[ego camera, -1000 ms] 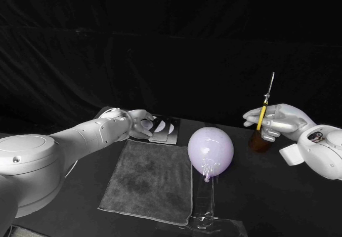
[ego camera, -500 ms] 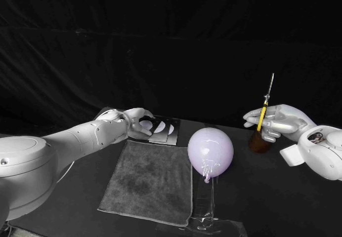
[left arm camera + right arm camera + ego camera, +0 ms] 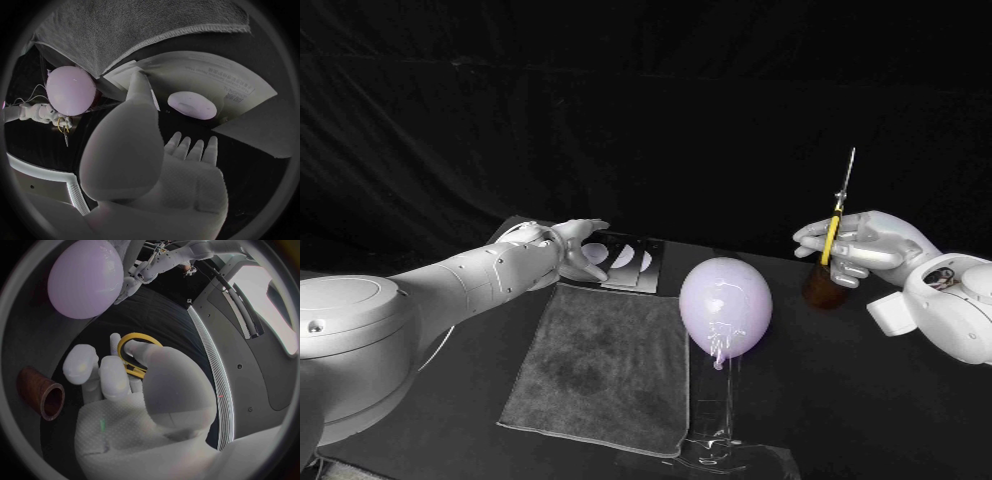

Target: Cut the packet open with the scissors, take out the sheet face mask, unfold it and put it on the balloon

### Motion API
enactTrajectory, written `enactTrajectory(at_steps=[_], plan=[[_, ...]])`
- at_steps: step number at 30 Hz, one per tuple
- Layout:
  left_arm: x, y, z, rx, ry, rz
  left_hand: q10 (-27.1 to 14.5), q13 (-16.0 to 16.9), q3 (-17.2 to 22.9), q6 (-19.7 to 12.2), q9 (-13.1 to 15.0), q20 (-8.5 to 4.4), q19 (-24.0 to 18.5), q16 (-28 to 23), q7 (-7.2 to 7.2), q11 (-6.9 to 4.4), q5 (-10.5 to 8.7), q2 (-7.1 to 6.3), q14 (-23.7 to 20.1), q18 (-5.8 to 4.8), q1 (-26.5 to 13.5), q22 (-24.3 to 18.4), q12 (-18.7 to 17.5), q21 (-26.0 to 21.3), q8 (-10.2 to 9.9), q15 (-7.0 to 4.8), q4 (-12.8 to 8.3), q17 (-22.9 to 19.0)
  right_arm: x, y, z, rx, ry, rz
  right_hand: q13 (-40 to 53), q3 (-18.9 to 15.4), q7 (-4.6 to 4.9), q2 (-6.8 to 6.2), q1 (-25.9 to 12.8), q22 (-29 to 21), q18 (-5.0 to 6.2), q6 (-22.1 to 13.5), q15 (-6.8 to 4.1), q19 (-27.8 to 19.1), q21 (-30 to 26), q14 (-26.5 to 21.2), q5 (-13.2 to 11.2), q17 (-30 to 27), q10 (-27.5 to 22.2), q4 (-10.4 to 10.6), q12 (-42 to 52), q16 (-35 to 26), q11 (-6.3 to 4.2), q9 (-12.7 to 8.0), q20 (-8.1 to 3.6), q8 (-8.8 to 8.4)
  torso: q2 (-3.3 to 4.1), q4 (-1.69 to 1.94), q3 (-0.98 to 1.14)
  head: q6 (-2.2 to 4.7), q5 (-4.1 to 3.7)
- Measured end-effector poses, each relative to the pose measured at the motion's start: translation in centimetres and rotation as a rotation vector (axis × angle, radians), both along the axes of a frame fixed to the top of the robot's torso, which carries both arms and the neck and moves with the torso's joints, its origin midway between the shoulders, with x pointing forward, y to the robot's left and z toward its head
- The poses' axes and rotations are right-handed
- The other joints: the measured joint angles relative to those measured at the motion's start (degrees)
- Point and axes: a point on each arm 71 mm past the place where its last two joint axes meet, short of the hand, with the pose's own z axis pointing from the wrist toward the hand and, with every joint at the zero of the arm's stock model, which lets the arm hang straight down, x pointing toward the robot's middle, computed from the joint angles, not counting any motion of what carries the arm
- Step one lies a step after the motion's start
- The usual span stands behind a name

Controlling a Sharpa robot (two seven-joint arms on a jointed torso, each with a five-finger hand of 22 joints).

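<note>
Yellow-handled scissors [image 3: 837,215] upright in right hand [image 3: 865,250]

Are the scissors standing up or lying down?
Standing up. The right hand holds the scissors by their yellow handles, blades pointing almost straight up.

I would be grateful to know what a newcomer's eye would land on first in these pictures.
Most likely the pale lilac balloon held down with clear tape in the middle of the black table. Next, the right hand, up at the right, holds the yellow-handled scissors with the blades pointing up. The left hand, fingers spread, is at the packet by the far end of the grey towel.
</note>
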Motion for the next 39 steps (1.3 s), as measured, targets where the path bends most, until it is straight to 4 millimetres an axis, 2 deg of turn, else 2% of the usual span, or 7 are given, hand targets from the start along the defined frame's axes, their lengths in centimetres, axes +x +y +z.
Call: enactTrajectory(at_steps=[10, 17, 19, 24, 28, 34, 39], plan=[[-0.2, 0.4, -0.9, 0.0, 0.074, 0.027, -1.38, -0.07, -0.14, -1.36, -0.5, -0.41, -0.41, -0.03, -0.01, 0.39, 0.0, 0.03, -0.42, 0.0, -0.58, -0.01, 0.0, 0.0, -0.41, -0.42, 0.18, -0.17, 0.0, -0.1, 0.0, -0.001, 0.0, -0.001, 0.0, 0.0, 0.0, -0.01, 0.01, 0.0, -0.02, 0.0, 0.01, 0.0, 0.0, 0.0, 0.0, -0.03, 0.06, 0.0, 0.24, -0.04, 0.04, -0.02, 0.0, 0.0, -0.01, 0.02, -0.02, -0.25, -0.16], [-0.1, 0.6, -0.9, -0.007, 0.091, 0.034, 1.23, 0.47, -0.11, 0.6, 0.48, -0.94, 1.21, 0.84, 2.78, 2.55, 0.0, 0.07, 2.62, -0.01, -0.55, 0.01, 0.38, -0.24, 0.14, -1.57, 0.16, 1.24, 0.0, -0.1, 0.0, -0.002, 0.001, -0.002, 0.0, 0.0, -0.19, -0.01, 0.01, -0.02, -0.03, 0.19, 0.01, 0.0, 0.0, 0.0, 0.0, -0.03, 0.11, 0.0, 0.24, -0.04, 0.07, 0.04, 0.0, 0.0, -0.02, 0.02, -0.05, -0.43, -0.18], [0.0, 0.6, -0.9, -0.009, 0.093, 0.035, 2.75, 0.68, 1.11, 1.82, 1.14, -1.65, 1.95, 1.72, 3.11, 4.07, -0.01, 0.99, 4.68, 0.0, 0.37, 0.08, 0.87, 0.23, 1.01, -2.16, -0.04, 1.98, 0.0, -0.1, 0.0, -0.002, 0.001, -0.001, 0.0, -0.01, -0.19, -0.01, 0.01, -0.02, -0.04, 0.19, 0.01, 0.0, 0.0, 0.0, 0.0, 0.03, 0.12, 0.0, 0.24, -0.04, 0.07, 0.03, 0.0, 0.0, -0.02, 0.03, -0.05, -0.48, -0.18], [0.0, 0.8, -0.7, -0.017, 0.096, 0.043, 5.5, 0.89, 4.33, 4.26, 2.27, -2.99, 3.45, 2.82, 3.33, 5.2, -0.05, 4.35, 7.64, 0.45, 1.1, 0.08, 1.23, 1.2, 2.26, -2.27, -0.02, 3.04, 0.0, -0.1, 0.0, -0.002, 0.001, -0.001, 0.0, -0.06, -0.19, -0.02, 0.02, 0.01, -0.05, 0.19, 0.02, 0.15, 0.0, 0.0, 0.0, 0.1, 0.15, -0.05, 0.23, -0.04, 0.04, 0.03, -0.15, 0.0, -0.02, 0.04, -0.05, -0.69, -0.19], [0.1, 1.0, -0.6, -0.024, 0.092, 0.053, 11.85, 1.71, 10.23, 7.9, 3.87, -5.25, 6.56, 5.05, 3.51, 6.22, -0.16, 12.61, 13.9, 0.48, 3.09, 0.07, 3.1, 1.24, 4.18, -2.0, -0.62, 4.11, 0.0, -0.1, 0.0, -0.002, 0.001, -0.001, 0.0, -0.06, -0.19, -0.08, 0.08, 0.05, -0.06, 0.19, 0.02, 0.15, 0.0, 0.0, 0.0, 0.1, 0.17, -0.05, 0.22, -0.04, 0.03, 0.11, -0.15, 0.0, -0.05, 0.04, -0.02, -0.83, -0.19], [0.3, 1.3, -0.3, -0.031, 0.081, 0.065, 17.12, 1.86, 12.01, 10.76, 5.13, -5.66, 9.8, 7.34, 3.86, 6.6, -0.16, 15.3, 19.4, 0.53, 5.8, 0.06, 3.71, 4.83, 5.69, -2.38, -0.86, 4.11, 0.0, -0.1, 0.0, -0.002, 0.001, -0.001, 0.0, -0.22, -0.19, -0.08, 0.08, 0.11, -0.06, 0.19, 0.02, 0.15, 0.0, 0.0, 0.0, 0.09, 0.18, -0.21, 0.11, -0.04, 0.03, 0.1, -0.15, 0.0, -0.07, 0.03, 0.02, -0.92, -0.21], [0.3, 1.3, -0.3, -0.037, 0.076, 0.071, 18.35, 1.85, 12.08, 11.51, 5.49, -6.23, 10.64, 7.57, 3.94, 6.78, -0.15, 15.8, 20.51, 0.54, 6.31, 0.07, 3.71, 5.34, 6.07, -2.27, -0.93, 4.11, 0.0, -0.1, 0.0, -0.002, 0.001, -0.001, 0.0, -0.22, -0.19, -0.08, 0.08, 0.17, -0.07, 0.18, 0.02, 0.14, 0.0, 0.0, 0.0, 0.21, 0.18, -0.21, 0.1, -0.04, 0.03, 0.1, -0.14, 0.0, -0.08, 0.03, 0.02, -0.95, -0.21]])
